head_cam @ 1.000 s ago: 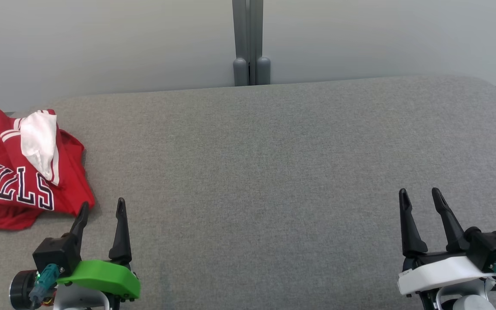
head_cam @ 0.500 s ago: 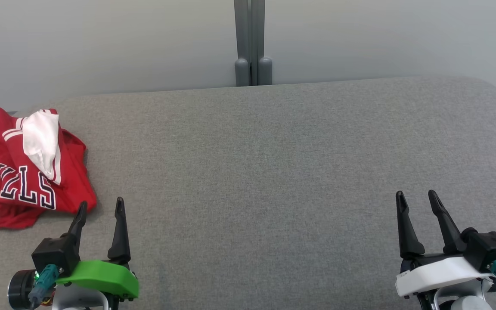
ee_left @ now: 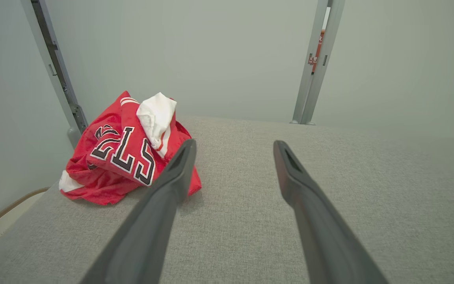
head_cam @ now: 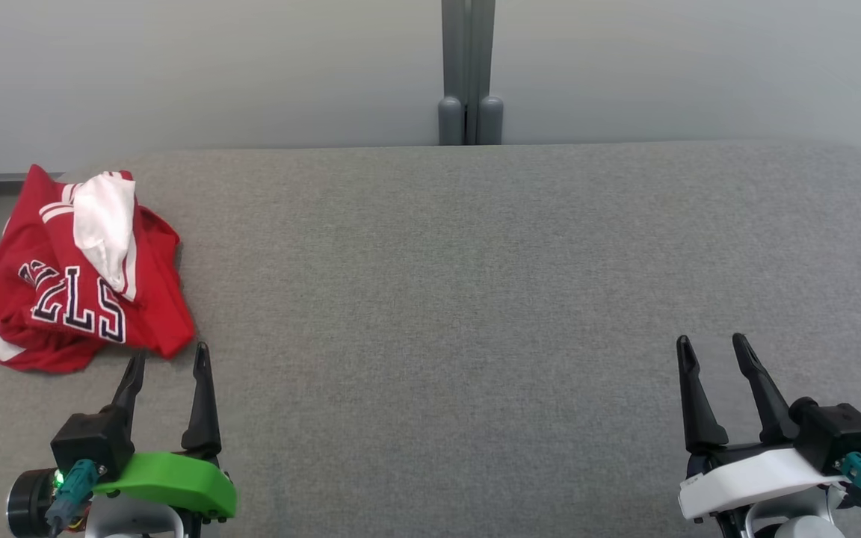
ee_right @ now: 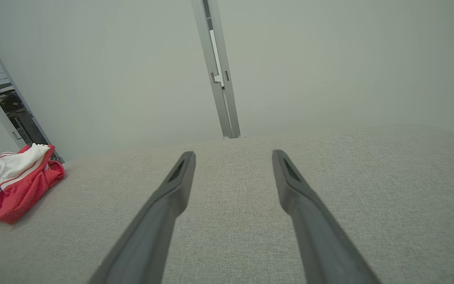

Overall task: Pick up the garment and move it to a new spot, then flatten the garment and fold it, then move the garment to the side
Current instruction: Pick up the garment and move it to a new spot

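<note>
Garment [head_cam: 87, 276] lies far left on padded surface [head_cam: 475, 299].

The left gripper [head_cam: 169, 353] wears a curved bright-green shell [head_cam: 169, 482] at its base, the right gripper [head_cam: 711, 339] a white shell [head_cam: 752, 478] of the same shape. Each has jaws of two long, dark, tapering prongs, slotted near the tip, beside a black boxy housing [head_cam: 93, 447]. A teal plug [head_cam: 75, 478] juts from each housing; a small green light glows by the left one.

My head camera is looking down across the grey surface [head_cam: 475, 299]; my wrist cameras are looking low along my fingers [ee_left: 164, 205] toward the wall [ee_right: 329, 59], all three sharing the red garment [head_cam: 87, 276].
</note>
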### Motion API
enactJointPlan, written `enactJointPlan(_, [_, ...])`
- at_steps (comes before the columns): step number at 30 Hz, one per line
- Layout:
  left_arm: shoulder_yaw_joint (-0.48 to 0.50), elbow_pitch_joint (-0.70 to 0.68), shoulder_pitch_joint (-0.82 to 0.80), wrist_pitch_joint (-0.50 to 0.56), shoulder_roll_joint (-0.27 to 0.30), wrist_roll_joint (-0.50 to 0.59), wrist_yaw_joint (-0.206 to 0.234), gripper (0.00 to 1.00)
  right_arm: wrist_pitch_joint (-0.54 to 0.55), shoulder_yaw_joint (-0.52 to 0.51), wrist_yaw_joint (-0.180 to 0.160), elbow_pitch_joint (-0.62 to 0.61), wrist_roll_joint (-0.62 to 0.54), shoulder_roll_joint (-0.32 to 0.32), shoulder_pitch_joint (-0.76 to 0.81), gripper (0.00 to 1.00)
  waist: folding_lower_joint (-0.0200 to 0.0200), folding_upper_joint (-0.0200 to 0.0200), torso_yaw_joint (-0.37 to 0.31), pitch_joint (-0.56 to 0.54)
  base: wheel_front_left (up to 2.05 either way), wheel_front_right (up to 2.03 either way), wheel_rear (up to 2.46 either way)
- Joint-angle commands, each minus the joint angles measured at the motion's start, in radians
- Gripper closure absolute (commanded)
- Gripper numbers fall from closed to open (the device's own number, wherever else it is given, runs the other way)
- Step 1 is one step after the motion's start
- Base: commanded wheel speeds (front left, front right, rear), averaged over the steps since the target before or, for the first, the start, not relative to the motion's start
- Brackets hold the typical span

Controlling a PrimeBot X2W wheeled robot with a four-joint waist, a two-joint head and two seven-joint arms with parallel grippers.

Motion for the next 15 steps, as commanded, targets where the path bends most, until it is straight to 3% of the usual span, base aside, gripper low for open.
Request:
enactJointPlan(1, [0.001, 0.001, -0.005, -0.005, 0.007, 0.002, 0.003, 0.0, 0.002, 0.001, 0.0, 0.003, 0.002, -0.004, 0.012, 0.0, 0.0, 0.0, 0.03, 0.001, 0.0, 0.0, 0.0])
enactJointPlan(15, [0.011, 0.015, 0.008, -0.02, 0.032, -0.005, 0.017, 0.0, -0.005, 0.025, 0.0, 0.021, 0.007, -0.004, 0.01, 0.0, 0.0, 0.0, 0.194, 0.0, 0.0, 0.0, 0.0])
